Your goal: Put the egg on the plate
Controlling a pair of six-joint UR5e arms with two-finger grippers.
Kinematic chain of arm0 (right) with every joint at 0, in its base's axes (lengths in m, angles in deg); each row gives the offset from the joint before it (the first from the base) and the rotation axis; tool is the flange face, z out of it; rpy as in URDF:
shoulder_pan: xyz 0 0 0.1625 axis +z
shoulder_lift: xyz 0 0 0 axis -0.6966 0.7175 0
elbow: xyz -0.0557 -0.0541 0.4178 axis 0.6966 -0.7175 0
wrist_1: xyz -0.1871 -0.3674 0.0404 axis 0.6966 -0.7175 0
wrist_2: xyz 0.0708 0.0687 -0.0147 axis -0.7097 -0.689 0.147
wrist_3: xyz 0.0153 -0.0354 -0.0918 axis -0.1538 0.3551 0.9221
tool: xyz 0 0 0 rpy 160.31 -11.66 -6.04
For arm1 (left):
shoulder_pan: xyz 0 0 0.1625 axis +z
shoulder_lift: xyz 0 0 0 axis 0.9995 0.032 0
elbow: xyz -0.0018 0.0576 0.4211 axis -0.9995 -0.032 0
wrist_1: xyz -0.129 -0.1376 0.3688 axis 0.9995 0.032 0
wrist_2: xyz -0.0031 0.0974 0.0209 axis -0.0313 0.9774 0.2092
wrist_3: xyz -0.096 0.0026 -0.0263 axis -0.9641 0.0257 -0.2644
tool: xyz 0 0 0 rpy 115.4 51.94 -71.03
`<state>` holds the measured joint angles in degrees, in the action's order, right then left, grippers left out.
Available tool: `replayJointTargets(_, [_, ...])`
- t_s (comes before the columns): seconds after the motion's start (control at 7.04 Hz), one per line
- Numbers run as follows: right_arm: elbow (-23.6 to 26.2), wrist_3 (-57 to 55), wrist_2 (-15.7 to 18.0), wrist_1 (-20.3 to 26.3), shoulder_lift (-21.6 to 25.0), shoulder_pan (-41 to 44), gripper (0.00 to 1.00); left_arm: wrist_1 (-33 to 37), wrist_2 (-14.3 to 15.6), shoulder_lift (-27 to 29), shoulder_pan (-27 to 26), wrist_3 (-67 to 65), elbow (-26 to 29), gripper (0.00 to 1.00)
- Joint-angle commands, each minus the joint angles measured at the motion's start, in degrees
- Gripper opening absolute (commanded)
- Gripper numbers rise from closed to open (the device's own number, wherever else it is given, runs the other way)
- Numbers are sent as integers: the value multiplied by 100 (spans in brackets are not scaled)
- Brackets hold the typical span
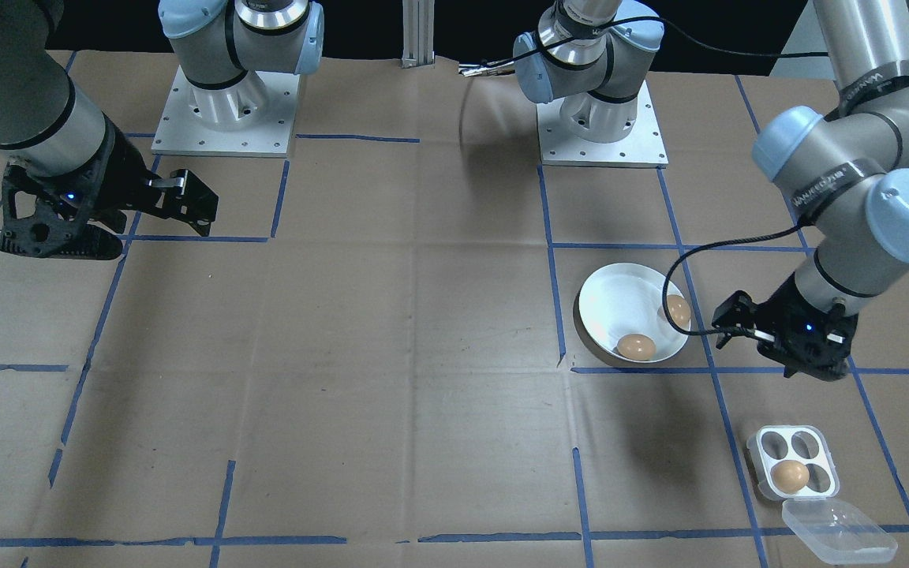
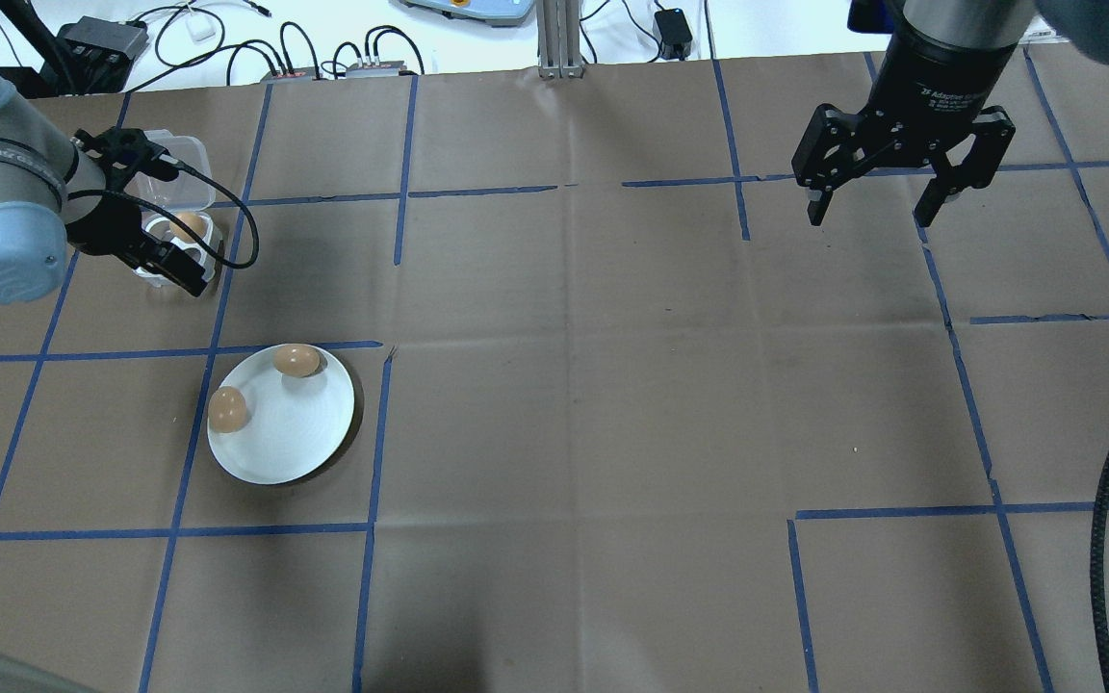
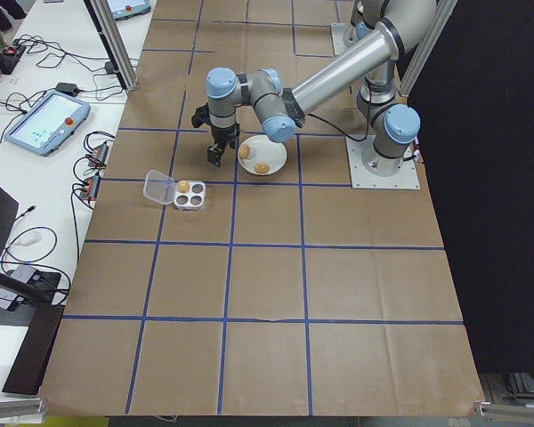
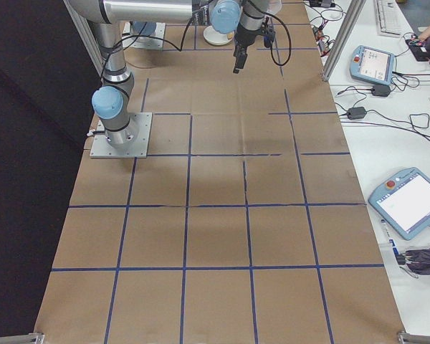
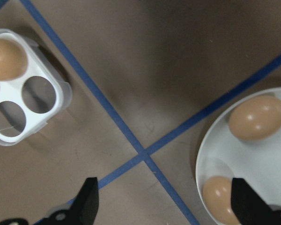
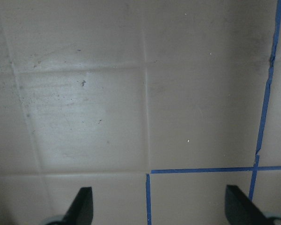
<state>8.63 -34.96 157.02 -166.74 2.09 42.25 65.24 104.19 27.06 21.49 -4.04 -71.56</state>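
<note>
The white plate [image 1: 620, 304] [image 2: 285, 433] holds two brown eggs, one [image 1: 636, 346] near its edge and another [image 1: 678, 311] at the rim toward my left arm. A third egg [image 1: 789, 476] [image 5: 7, 58] sits in a clear four-hole egg tray [image 1: 792, 450] with its lid open. Between tray and plate, over a tape crossing, my left gripper [image 1: 724, 325] [image 5: 164, 211] hovers open with nothing in it. The left wrist view has the tray [image 5: 42, 65] at upper left and the plate [image 5: 271, 164] at lower right. My right gripper [image 2: 870, 217] [image 6: 159, 211] hangs open and empty, far from both.
Brown cardboard with blue tape grid lines [image 2: 376, 433] covers the table. Both arm bases [image 1: 226, 118] stand at the robot's side. Cables and boxes [image 2: 112, 38] lie beyond the far edge, and tablets [image 4: 412, 201] rest on a side bench.
</note>
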Motion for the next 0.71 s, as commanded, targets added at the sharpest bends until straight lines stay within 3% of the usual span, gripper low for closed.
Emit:
replayJointTargets(0.0, [0, 0, 9, 0, 9, 0, 100, 57, -359, 742, 199, -1313, 834, 100])
replayJointTargets(0.57, [0, 0, 9, 0, 0, 0, 100, 66, -334, 1632, 199, -2214, 1687, 100])
